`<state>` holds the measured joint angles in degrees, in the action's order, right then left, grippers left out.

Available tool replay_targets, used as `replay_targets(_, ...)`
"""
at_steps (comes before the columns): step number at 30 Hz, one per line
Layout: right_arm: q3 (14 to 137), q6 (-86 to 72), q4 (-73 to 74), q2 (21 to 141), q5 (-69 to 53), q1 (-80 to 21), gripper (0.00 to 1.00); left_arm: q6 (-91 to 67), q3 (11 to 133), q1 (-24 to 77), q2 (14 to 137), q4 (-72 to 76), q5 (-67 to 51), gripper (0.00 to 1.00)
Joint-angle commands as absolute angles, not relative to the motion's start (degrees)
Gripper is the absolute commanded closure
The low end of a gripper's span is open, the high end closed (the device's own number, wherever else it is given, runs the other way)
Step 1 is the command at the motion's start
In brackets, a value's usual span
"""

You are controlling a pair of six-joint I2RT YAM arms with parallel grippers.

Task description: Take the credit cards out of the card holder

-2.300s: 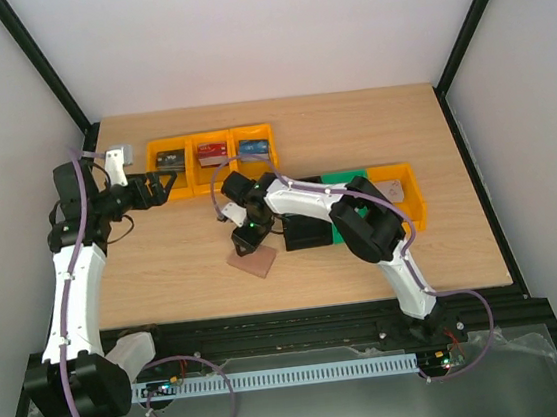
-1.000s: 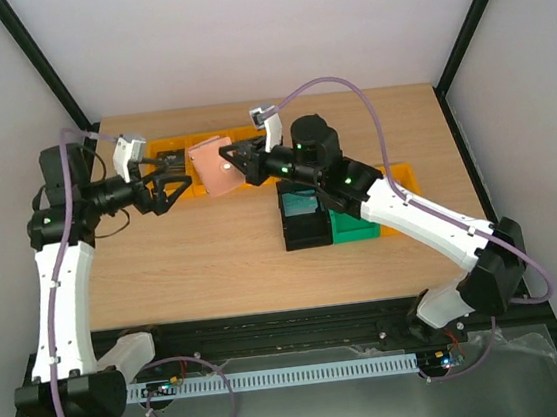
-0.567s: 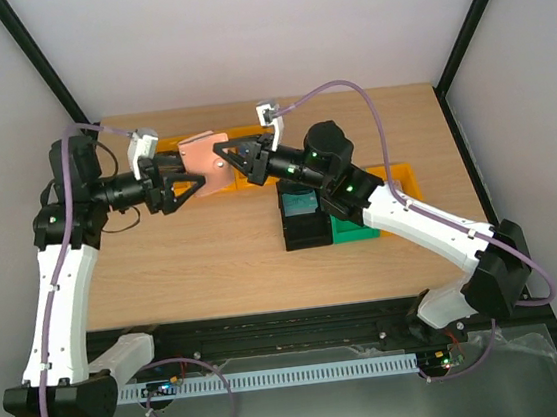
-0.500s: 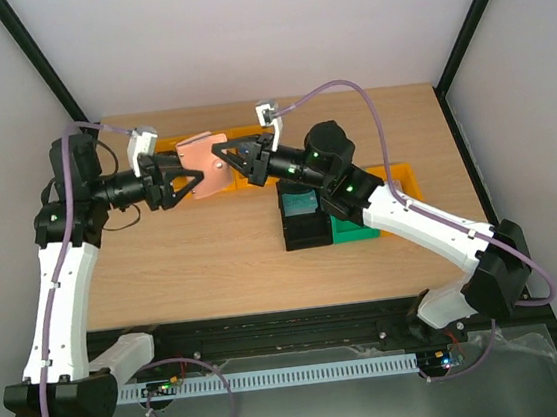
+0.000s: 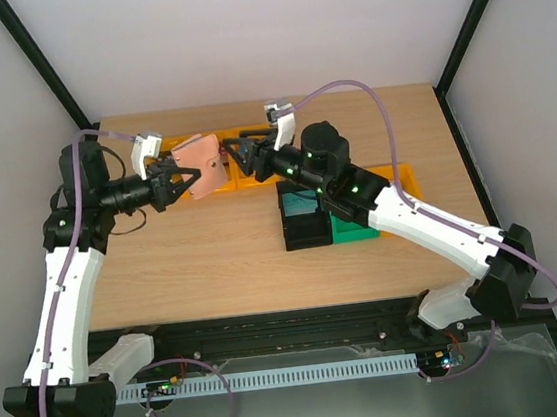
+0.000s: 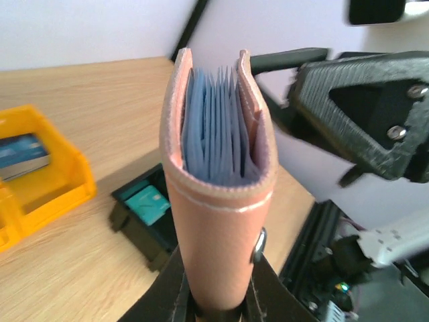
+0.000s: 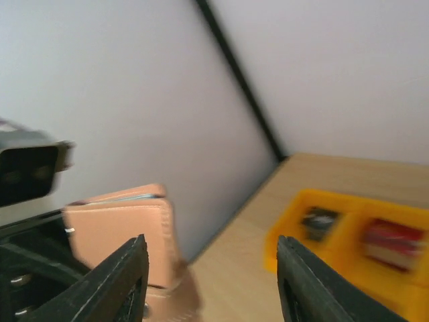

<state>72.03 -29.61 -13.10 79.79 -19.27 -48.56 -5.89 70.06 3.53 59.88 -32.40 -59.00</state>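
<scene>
The reddish-brown card holder (image 5: 201,165) hangs in the air above the back left of the table. My left gripper (image 5: 177,180) is shut on its folded spine. The left wrist view looks into its open top (image 6: 218,221), where pale blue pocket layers (image 6: 213,127) stand packed together; no card edge is clear among them. My right gripper (image 5: 243,158) is open just right of the holder and apart from it. In the right wrist view the holder (image 7: 127,228) lies beyond the left finger of the open right gripper (image 7: 213,282). A teal credit card (image 6: 149,201) lies in the black bin (image 5: 306,227).
A row of yellow bins (image 5: 250,131) sits at the back under both grippers, with small dark, red and blue boxes in them. A green bin (image 5: 356,228) and another yellow bin (image 5: 403,179) stand right of the black bin.
The right gripper carried the card holder up to the left gripper. The left gripper shut on it, and the right gripper opened and let go.
</scene>
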Motion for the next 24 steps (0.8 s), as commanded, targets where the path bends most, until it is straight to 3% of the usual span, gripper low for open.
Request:
replay_targets(1, 76.2, -19.8, 0.5, 77.7, 3.9, -51.0, 0.48, -9.2, 69.1, 2.8, 58.8, -30.3, -47.5, 0.98)
replay_targets(8, 81.1, -11.0, 3.5, 84.5, 11.7, -61.4, 0.58, -10.0, 68.2, 2.3, 58.4, -29.8, -47.8, 0.98)
replay_targets(19, 89.8, -10.0, 7.2, 93.1, 12.4, -61.9, 0.68, -9.8, 67.5, 1.8, 58.0, -29.8, -50.2, 0.98)
replay_targets(22, 90.4, -9.8, 8.2, 94.5, 14.9, -61.9, 0.74, -9.7, 67.5, 1.9, 58.1, -29.8, -51.1, 0.98)
replay_targets(24, 92.6, -10.0, 9.8, 95.9, 17.6, -61.9, 0.83, -9.5, 67.6, 1.9, 58.0, -29.9, -51.3, 0.98)
